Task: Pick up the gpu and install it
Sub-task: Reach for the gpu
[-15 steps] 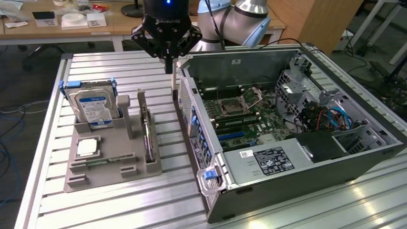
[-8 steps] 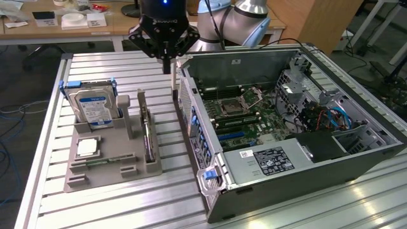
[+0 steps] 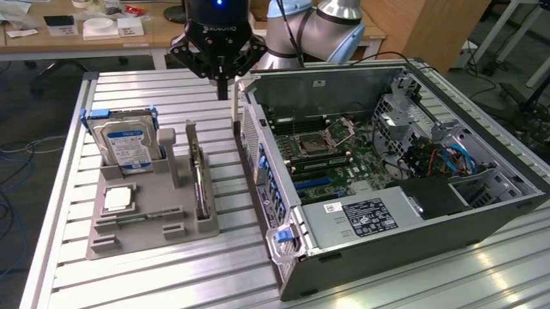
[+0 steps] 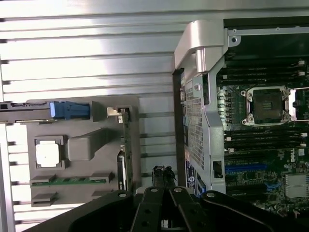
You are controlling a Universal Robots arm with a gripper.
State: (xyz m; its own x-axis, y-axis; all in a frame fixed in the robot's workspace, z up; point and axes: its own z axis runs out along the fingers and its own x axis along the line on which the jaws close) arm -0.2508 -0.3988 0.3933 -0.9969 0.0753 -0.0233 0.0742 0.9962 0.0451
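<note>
- Slatted aluminium table (image 3: 154, 283) carries a grey fixture tray (image 3: 138, 241) and, on the exterior view's right, an open computer case (image 3: 387, 257).
- The gpu (image 3: 198, 177) stands on its edge in a slot of the tray, near the upright hard drive (image 3: 127, 147).
- The gripper (image 3: 223, 94) hangs over the gap between tray and case, apart from the gpu, with its jaws pressed together and holding nothing.
- From the wrist view the gpu (image 4: 126, 145) shows only edge-on, and the gripper's dark body hides one end of it.
</note>
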